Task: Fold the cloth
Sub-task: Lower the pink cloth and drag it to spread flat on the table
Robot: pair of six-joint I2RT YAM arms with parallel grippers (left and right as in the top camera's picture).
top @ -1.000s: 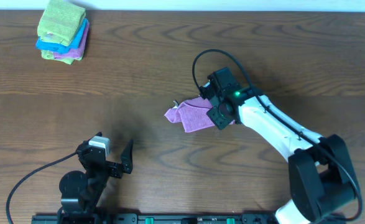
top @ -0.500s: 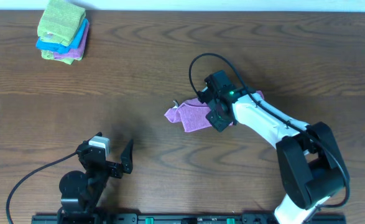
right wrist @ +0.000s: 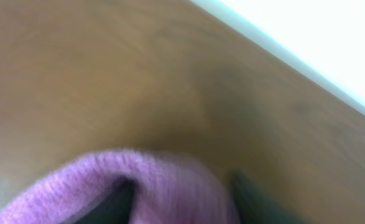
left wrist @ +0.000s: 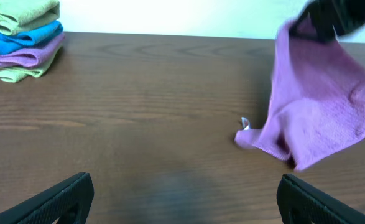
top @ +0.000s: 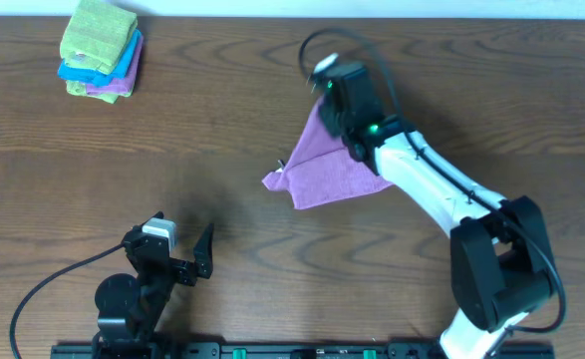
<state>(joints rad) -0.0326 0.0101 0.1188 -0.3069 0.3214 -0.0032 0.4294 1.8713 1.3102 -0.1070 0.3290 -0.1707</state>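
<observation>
My right gripper [top: 328, 88] is letting go of a corner of the cloth [top: 330, 165], which hangs raised and crumpled; no fold is laid yet; my left gripper [top: 180, 257] sits spread wide.

The right gripper [top: 324, 100] has lifted the cloth [top: 330, 170] up and away

The cloth [top: 332, 165] hangs at centre, the folded stack [top: 100, 50] well apart, back left.
</observation>
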